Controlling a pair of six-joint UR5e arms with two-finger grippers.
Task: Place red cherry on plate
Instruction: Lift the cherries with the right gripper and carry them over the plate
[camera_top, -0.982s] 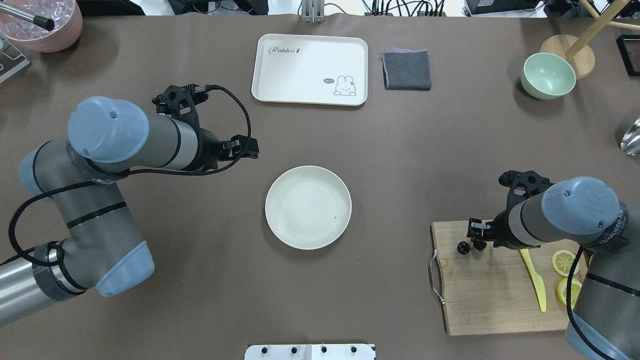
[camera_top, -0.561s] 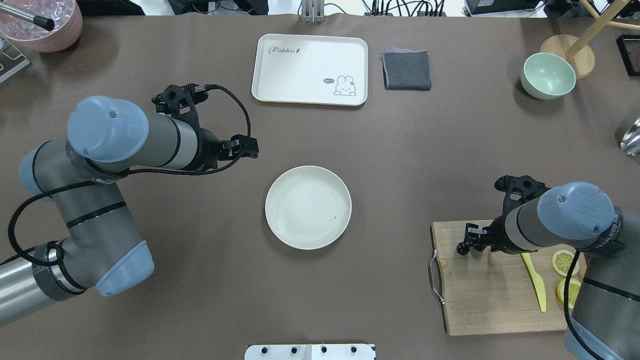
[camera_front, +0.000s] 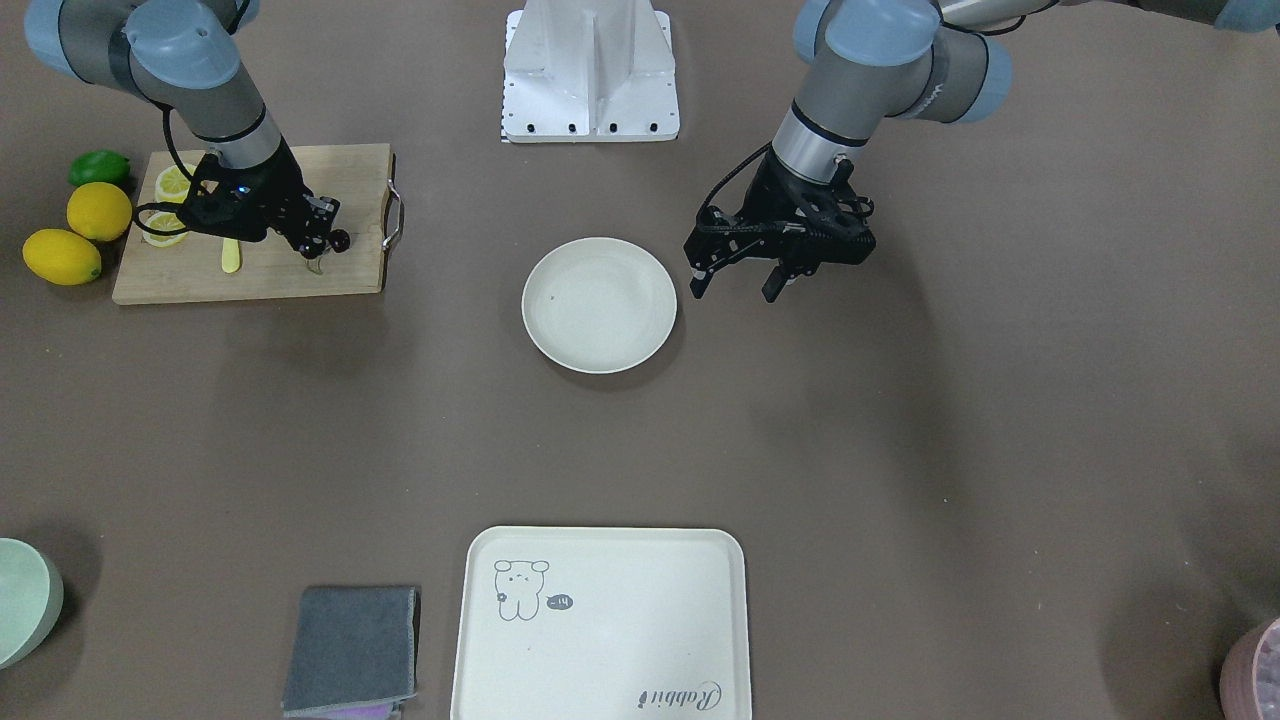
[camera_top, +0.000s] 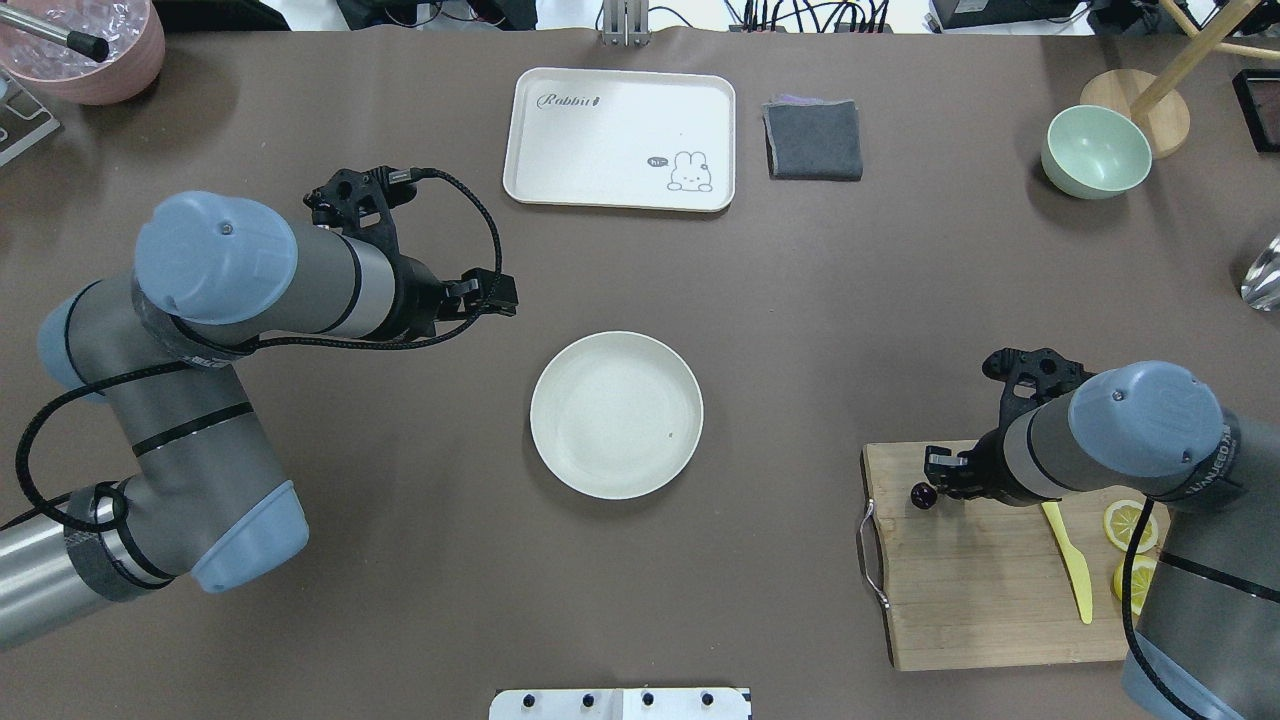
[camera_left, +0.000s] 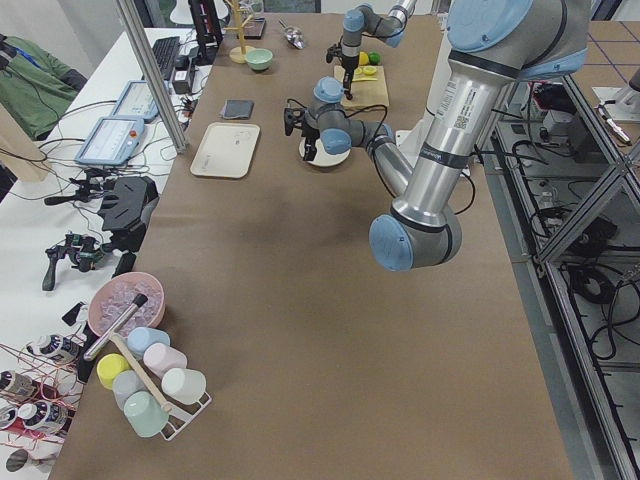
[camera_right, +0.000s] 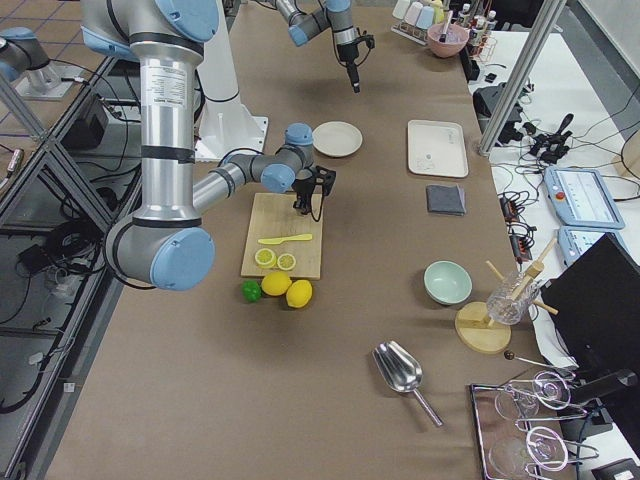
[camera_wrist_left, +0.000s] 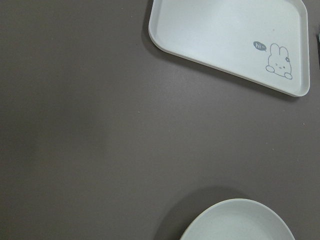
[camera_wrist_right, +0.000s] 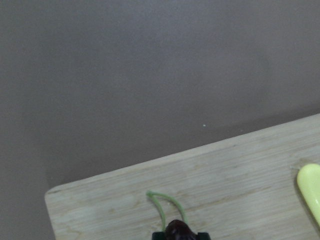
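The red cherry (camera_top: 922, 496) is a tiny dark pair on the left part of the wooden cutting board (camera_top: 990, 590). In the right wrist view one cherry (camera_wrist_right: 179, 231) sits between the fingertips, and its green stems (camera_wrist_right: 165, 205) curl over the board. My right gripper (camera_top: 942, 478) looks shut on it, low over the board. In the front view the cherry (camera_front: 340, 240) shows at the tip of the right gripper (camera_front: 322, 240). The round cream plate (camera_top: 616, 415) lies bare at mid-table. My left gripper (camera_front: 735, 283) hovers open beside the plate (camera_front: 600, 305), holding nothing.
On the board lie a yellow plastic knife (camera_top: 1070, 560) and lemon slices (camera_top: 1130, 522). Whole lemons (camera_front: 98, 210) and a lime (camera_front: 98, 166) sit beside it. At the far side are the rabbit tray (camera_top: 620, 138), a grey cloth (camera_top: 813, 140) and a green bowl (camera_top: 1095, 152).
My right gripper has shifted a little left over the cherries and closed in. Two cherries showed before and one shows beside the fingers now. The left arm has stayed still.
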